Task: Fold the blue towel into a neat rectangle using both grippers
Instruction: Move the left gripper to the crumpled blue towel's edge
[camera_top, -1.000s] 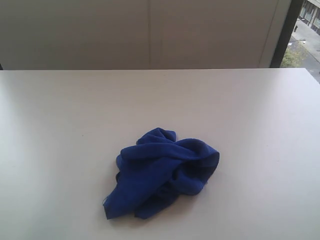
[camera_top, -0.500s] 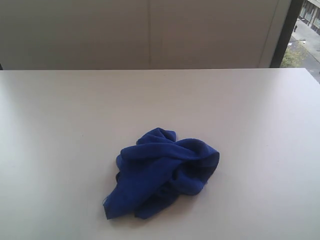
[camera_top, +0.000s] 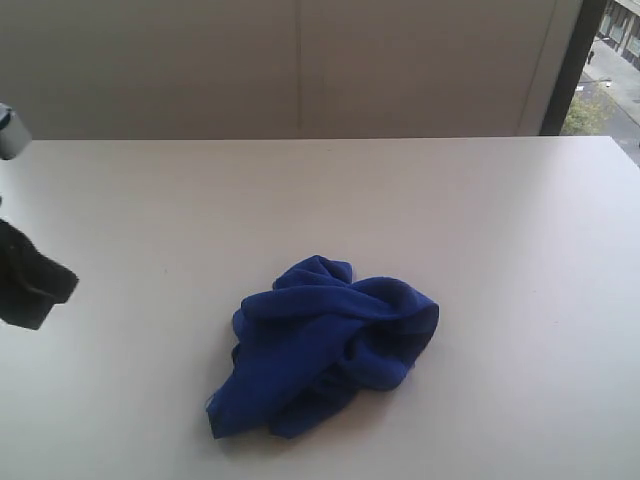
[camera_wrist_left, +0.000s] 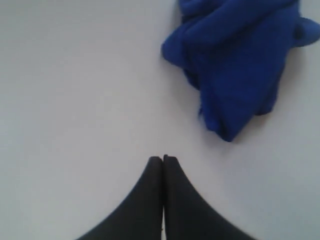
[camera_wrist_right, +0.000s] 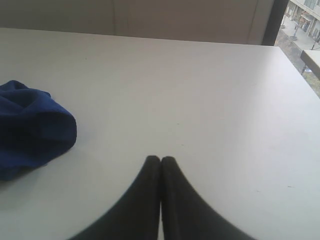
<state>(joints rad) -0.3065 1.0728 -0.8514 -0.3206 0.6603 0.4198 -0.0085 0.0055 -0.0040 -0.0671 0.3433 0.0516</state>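
The blue towel lies crumpled in a heap near the front middle of the white table. It also shows in the left wrist view and at the edge of the right wrist view. My left gripper is shut and empty, hovering over bare table short of the towel. A black part of the left arm pokes in at the exterior view's left edge. My right gripper is shut with nothing in it, over bare table off to the towel's side. It does not show in the exterior view.
A pale wall runs behind the table's far edge. A dark window frame stands at the back right, with the street outside beyond it.
The left arm has come into the exterior view at its left edge. The towel has not moved.
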